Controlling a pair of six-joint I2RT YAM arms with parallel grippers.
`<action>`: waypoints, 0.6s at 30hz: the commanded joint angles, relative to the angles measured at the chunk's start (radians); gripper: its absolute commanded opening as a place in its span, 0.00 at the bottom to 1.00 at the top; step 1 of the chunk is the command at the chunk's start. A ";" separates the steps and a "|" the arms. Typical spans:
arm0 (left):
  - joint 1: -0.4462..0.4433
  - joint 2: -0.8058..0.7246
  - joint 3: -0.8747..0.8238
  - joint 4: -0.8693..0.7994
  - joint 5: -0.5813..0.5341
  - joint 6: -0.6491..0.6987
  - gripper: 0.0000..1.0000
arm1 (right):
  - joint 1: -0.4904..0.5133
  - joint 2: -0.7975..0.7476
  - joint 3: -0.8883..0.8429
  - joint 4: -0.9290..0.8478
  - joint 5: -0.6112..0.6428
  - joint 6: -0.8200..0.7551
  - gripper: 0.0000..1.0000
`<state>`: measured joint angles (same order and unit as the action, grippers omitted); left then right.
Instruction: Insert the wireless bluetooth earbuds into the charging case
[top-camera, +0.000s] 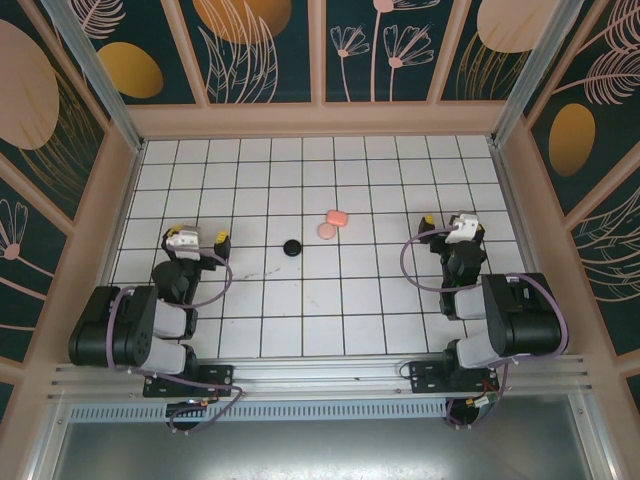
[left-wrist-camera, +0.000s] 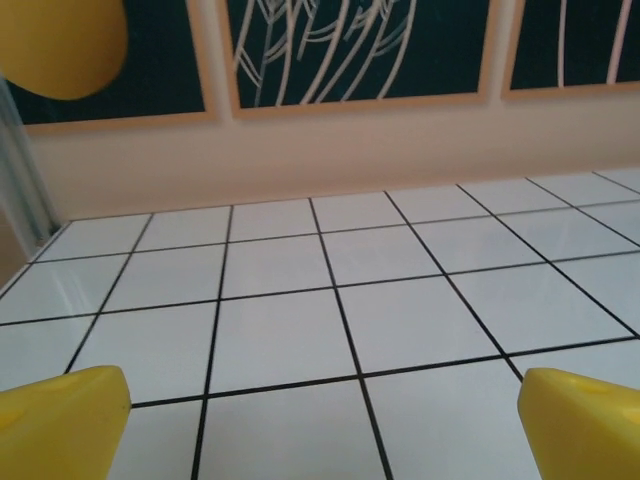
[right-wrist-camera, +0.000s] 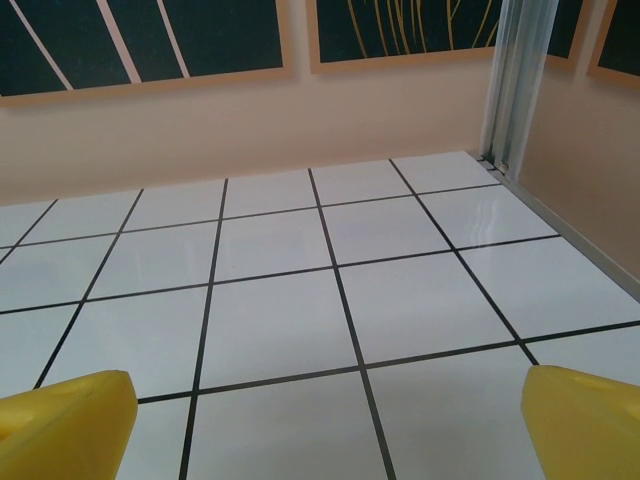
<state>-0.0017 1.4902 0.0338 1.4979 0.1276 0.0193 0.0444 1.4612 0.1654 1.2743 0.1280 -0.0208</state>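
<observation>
Nearest, left gripper (top-camera: 197, 237) and right gripper (top-camera: 447, 226) stand spread and empty, probably parked so that black case (top-camera: 291, 247) and pink pieces (top-camera: 337, 217) between them stay reachable.

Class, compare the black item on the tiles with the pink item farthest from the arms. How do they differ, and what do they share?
Colour: the black item is dark, the pink item pale. Shape: the black item looks round, the pink item oblong. The black item lies alone; the pink item has a second pink piece beside it. Both are smaller than a tile.
</observation>
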 joint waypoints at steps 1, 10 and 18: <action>0.006 0.081 -0.024 0.266 -0.050 -0.043 0.99 | -0.013 0.011 -0.021 0.082 -0.032 -0.004 0.99; 0.035 0.036 0.182 -0.179 0.007 -0.054 0.99 | -0.084 0.079 0.077 -0.047 -0.163 0.036 0.99; 0.036 0.029 0.197 -0.215 -0.128 -0.095 0.99 | -0.086 0.080 0.074 -0.039 -0.164 0.037 0.99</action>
<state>0.0273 1.5230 0.2241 1.2961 0.0406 -0.0509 -0.0536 1.5364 0.2295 1.2369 -0.0208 0.0063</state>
